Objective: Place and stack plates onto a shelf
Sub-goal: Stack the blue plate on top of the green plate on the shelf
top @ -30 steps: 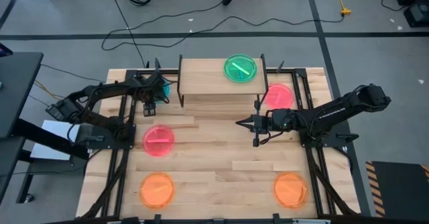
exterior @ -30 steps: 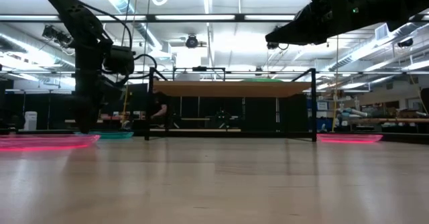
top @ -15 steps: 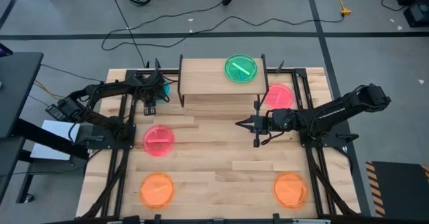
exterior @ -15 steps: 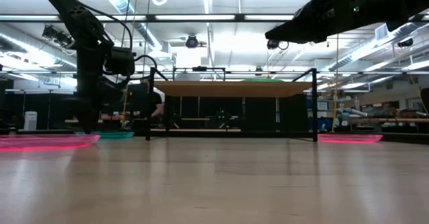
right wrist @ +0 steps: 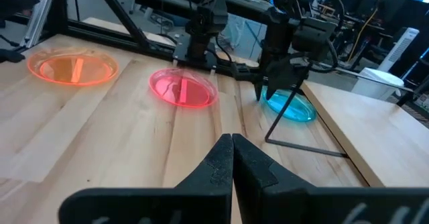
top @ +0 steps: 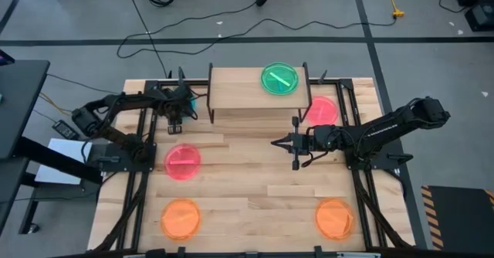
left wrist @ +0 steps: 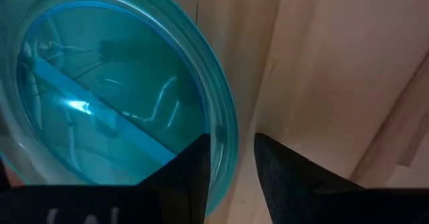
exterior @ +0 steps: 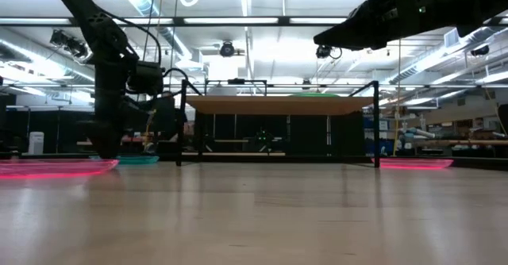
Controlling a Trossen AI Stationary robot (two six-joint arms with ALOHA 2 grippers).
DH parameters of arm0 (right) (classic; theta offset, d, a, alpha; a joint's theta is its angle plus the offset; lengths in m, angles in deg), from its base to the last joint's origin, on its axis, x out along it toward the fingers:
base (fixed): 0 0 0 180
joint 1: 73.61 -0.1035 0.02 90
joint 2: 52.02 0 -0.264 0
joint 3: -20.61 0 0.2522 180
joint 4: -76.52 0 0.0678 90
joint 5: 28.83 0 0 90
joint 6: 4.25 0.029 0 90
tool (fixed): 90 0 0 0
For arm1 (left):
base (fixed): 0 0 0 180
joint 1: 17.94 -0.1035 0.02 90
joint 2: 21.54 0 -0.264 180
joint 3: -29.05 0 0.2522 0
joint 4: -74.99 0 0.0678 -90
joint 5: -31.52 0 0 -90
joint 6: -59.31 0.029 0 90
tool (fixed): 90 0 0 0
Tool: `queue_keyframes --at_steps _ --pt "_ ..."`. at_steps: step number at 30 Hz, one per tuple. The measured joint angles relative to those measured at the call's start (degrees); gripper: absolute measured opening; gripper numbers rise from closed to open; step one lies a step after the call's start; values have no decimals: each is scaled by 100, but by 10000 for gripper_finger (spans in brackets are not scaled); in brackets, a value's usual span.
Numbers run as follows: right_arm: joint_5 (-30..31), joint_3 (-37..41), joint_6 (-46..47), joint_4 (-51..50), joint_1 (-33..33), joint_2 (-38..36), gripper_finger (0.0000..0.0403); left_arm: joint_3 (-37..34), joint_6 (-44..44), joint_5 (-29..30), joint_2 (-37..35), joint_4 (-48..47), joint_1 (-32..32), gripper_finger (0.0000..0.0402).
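Observation:
The teal plate (left wrist: 114, 103) lies flat on the table by the shelf's left end (top: 190, 100). My left gripper (left wrist: 231, 143) (top: 176, 113) points down at the plate's edge on the side away from the shelf. The shelf (top: 239, 88) stands at the table's far edge with a green plate (top: 279, 79) lying on its right half. My right gripper (top: 274, 142) is shut, hangs in the air above the table's middle and points left. Its closed fingers (right wrist: 232, 143) show in the right wrist view. My left gripper has the teal plate's rim (left wrist: 224, 127) between its two fingers, one finger (left wrist: 191, 174) over the plate's inside and the other (left wrist: 281, 177) outside it. The fingers come from above, pointing down. The plate rests flat on the table.
Two pink-red plates lie on the table, one (top: 183, 162) left of centre and one (top: 319, 110) by the shelf's right end. Two orange plates (top: 181, 218) (top: 334, 218) lie near the near edge. The shelf's black legs (right wrist: 288, 127) stand next to the teal plate.
My left gripper has hardly moved, staying low at the teal plate. The shelf has slid slightly toward the table's right edge. My right arm has kept still.

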Motion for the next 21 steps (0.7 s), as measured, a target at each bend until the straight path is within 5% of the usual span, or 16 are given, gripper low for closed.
queue_keyframes --at_steps 7,15,21 --pt "-14 0 0 -2 0 0 9 0 4 155 29 42 57 107" --pt "-14 0 1 -1 -3 0 9 -9 196 489 38 350 35 13" --pt "-14 0 52 -2 -4 0 9 -9 259 787 28 327 201 10"
